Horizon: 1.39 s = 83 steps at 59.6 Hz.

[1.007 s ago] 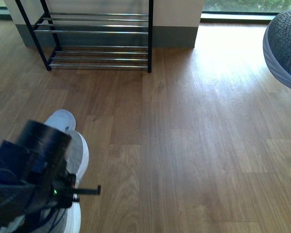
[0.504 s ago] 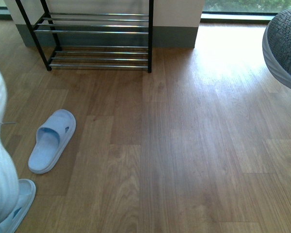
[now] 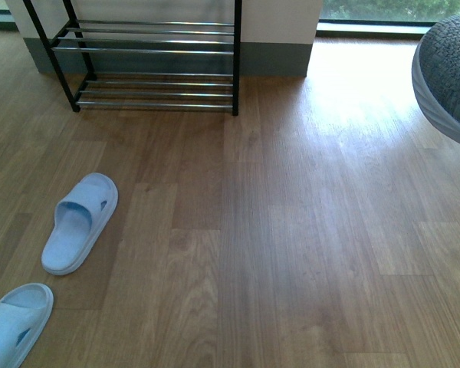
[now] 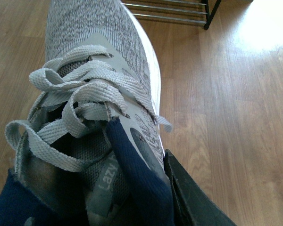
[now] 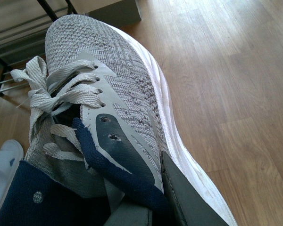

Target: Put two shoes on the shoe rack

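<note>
Grey mesh sneaker (image 4: pixel 99 61) clamped at collar by left claw (image 4: pixel 151 193), raised over wood floor (image 4: pixel 236 117). Second sneaker (image 5: pixel 118 84) gripped likewise by right claw (image 5: pixel 146 193), visible at far right of front view. Shoe rack (image 3: pixel 153 61) ahead, against wall. Two blue slippers (image 3: pixel 78 222) on floor, left.

Wooden floor (image 3: pixel 307 253), two pale blue slippers (image 3: pixel 80 222), black shoe rack (image 3: pixel 153 50) standing.

My left end effector (image 4: pixel 153 197) is clamped on the left-hand sneaker (image 4: pixel 99 56) at its collar. My right end effector (image 5: pixel 155 207) is clamped on the right-hand sneaker (image 5: pixel 127 80), same grip.
</note>
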{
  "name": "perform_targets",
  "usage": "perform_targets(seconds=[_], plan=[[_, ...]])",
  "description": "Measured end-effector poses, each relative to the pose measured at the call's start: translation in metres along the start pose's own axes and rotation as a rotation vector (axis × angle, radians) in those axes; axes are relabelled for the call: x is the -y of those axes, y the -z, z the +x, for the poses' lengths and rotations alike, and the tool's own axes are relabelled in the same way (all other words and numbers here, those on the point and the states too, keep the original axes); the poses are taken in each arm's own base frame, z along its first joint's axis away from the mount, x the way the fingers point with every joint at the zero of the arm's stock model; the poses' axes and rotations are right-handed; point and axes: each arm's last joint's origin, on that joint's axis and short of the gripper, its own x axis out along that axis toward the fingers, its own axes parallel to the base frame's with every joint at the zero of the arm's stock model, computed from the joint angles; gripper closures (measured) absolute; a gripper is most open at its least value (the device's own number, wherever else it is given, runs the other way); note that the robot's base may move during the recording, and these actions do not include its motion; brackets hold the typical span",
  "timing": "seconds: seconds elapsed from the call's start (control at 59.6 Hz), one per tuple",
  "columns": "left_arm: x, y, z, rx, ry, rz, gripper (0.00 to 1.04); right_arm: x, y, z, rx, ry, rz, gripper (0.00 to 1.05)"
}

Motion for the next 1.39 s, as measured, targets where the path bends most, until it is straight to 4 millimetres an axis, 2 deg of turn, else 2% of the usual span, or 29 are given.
perform_targets(seconds=[1.393], plan=[[0.0003, 0.0001, -0.0002, 0.0, 0.01, 0.001, 1.03, 0.0012, 0.0, -0.0002, 0.002, 0.013, 0.002, 1.03]])
